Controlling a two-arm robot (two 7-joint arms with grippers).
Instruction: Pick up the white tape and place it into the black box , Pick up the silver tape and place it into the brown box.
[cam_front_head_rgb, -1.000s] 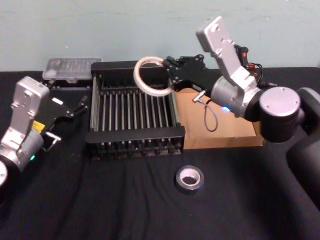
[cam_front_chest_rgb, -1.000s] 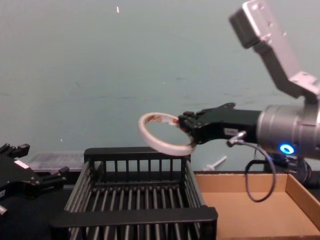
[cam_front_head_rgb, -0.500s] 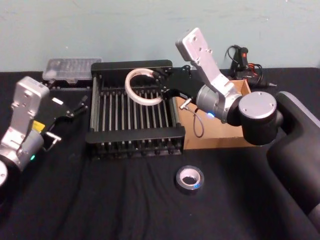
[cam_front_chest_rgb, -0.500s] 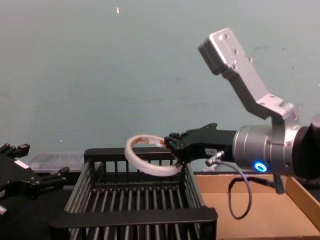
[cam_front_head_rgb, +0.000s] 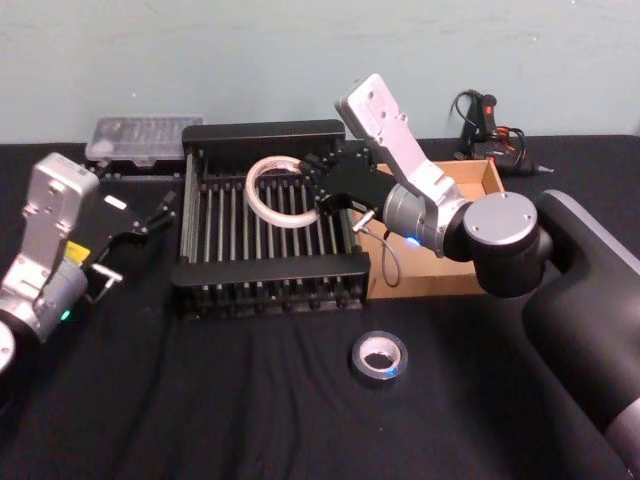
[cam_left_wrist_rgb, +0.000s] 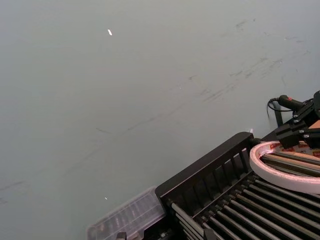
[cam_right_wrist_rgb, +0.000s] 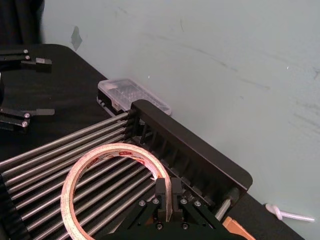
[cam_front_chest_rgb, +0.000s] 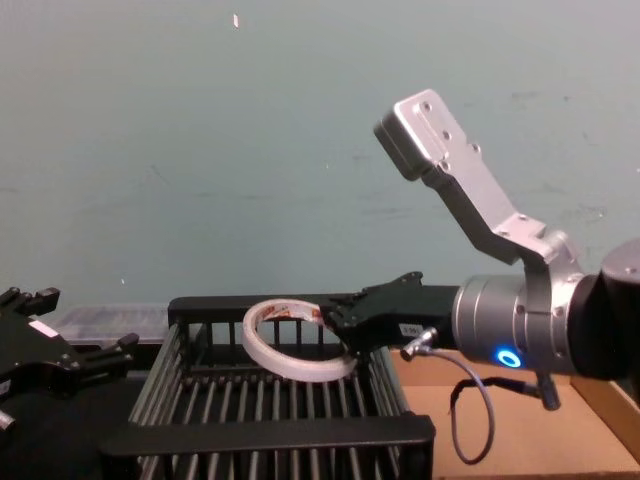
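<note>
R end effector (cam_right_wrist_rgb: 166, 199) clamps white tape (cam_right_wrist_rgb: 111, 187) over black box (cam_front_head_rgb: 262, 284); head cam adds silver tape (cam_front_head_rgb: 380, 358).

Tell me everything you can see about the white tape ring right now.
The thin, wide white tape ring has a pale inner core with red printing. It is tilted, held in the air inside the black slatted basket, near its back wall. The right gripper has its fingers shut on the ring's rim. Whether it touches the floor bars is unclear.
</note>
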